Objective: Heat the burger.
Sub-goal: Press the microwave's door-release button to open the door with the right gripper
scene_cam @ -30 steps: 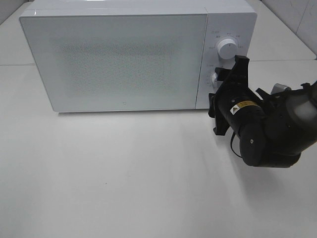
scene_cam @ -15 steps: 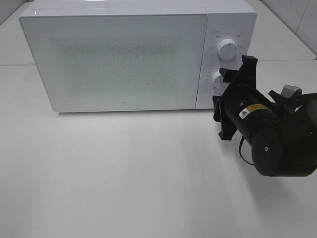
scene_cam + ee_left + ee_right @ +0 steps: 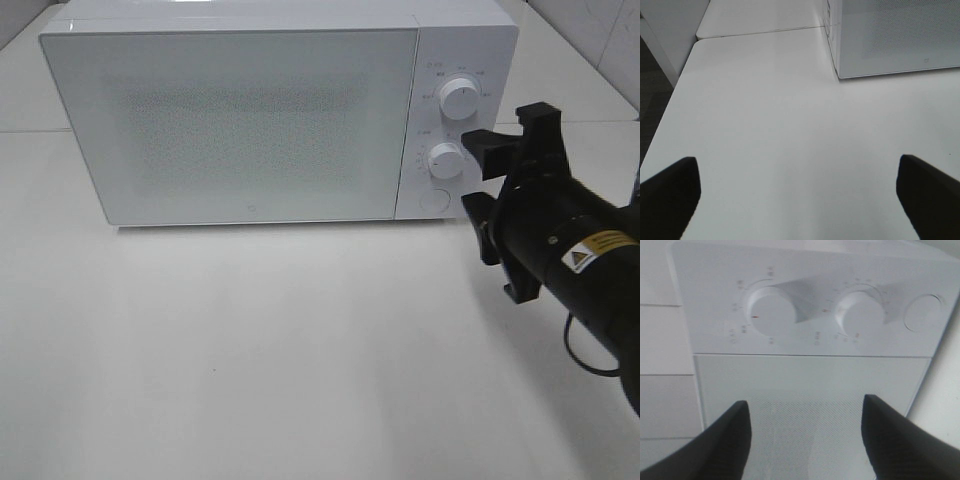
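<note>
The burger is out of view. The white microwave (image 3: pixel 240 120) stands at the back of the table with its door shut, and its frosted door (image 3: pixel 810 390) shows nothing inside. My right gripper (image 3: pixel 478 178) hovers open and empty just right of the lower knob (image 3: pixel 445 160), clear of it. In the right wrist view the right gripper (image 3: pixel 805 405) faces the control panel, with the lower knob (image 3: pixel 860 311) beside the upper knob (image 3: pixel 768 311). My left gripper (image 3: pixel 797 161) is open and empty over bare table, well short of the microwave's corner (image 3: pixel 840 75).
A round button (image 3: pixel 432 199) sits under the two knobs, below the lower knob. The white table (image 3: pixel 250 350) stretches in front of the microwave. Its edge (image 3: pixel 670 100) drops to dark floor in the left wrist view.
My right gripper has drawn back to the right, away from the lower knob, which now shows in full. The left gripper has not moved.
</note>
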